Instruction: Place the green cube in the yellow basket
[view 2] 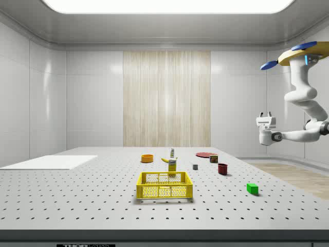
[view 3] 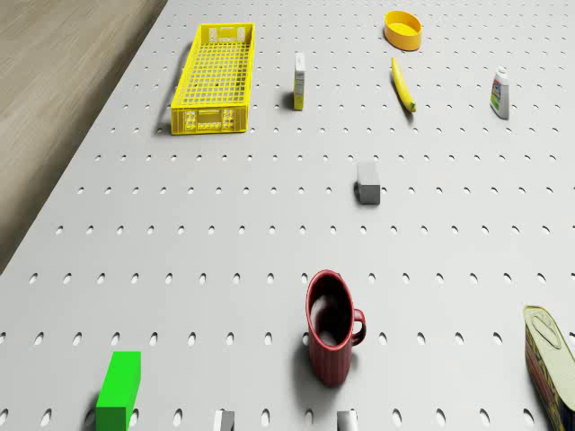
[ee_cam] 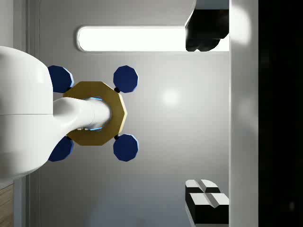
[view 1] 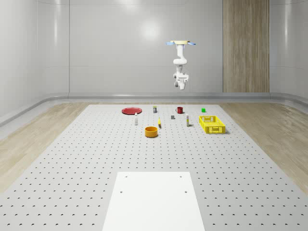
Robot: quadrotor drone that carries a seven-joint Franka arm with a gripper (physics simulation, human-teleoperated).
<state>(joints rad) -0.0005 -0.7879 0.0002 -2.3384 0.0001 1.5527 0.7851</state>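
High up, the drone (view 1: pixel 181 43) hovers (hand (view 2: pixel 266 117) spread wide, empty) past the table's end, beyond the red mug (view 1: pixel 179 110).

White jointed arm (view 2: pixel 303 98), gold octagonal drone (ee_cam: pixel 94 113), four blue rotors

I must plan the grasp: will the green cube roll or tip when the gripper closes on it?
The green cube looks boxy and flat-faced, resting flat on the table, so it probably will not roll. It seems low and rigid, so unlikely to tip.
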